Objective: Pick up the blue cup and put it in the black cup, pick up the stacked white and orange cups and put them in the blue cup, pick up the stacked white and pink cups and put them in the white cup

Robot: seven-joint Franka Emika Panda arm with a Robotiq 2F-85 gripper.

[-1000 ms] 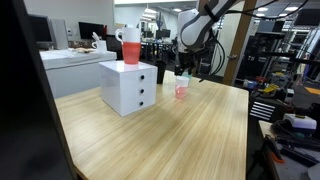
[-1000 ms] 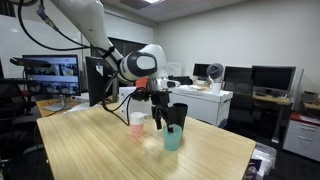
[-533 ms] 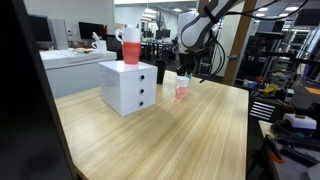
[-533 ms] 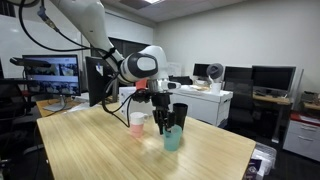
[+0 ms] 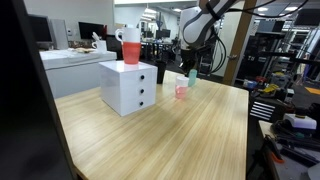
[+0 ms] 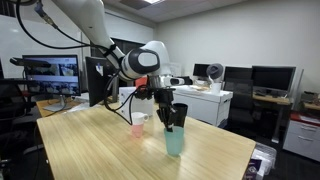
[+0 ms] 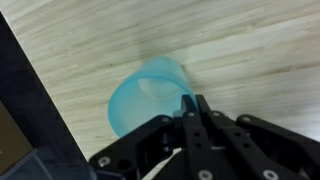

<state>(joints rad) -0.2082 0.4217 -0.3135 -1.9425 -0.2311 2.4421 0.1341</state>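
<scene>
your fingers (image 7: 186, 120) are pinched shut on the rim of the blue cup (image 7: 140, 100), apparently so it stays upright, sides clear for nesting.

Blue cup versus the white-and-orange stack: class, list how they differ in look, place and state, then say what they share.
The blue cup is a single see-through teal cup; the stack is two nested cups, white above orange. The stack stands on top of the white drawer box; the blue cup is out over the table. The gripper is shut on the blue cup's rim; nothing touches the stack. Both are upright, tapered cups.
</scene>
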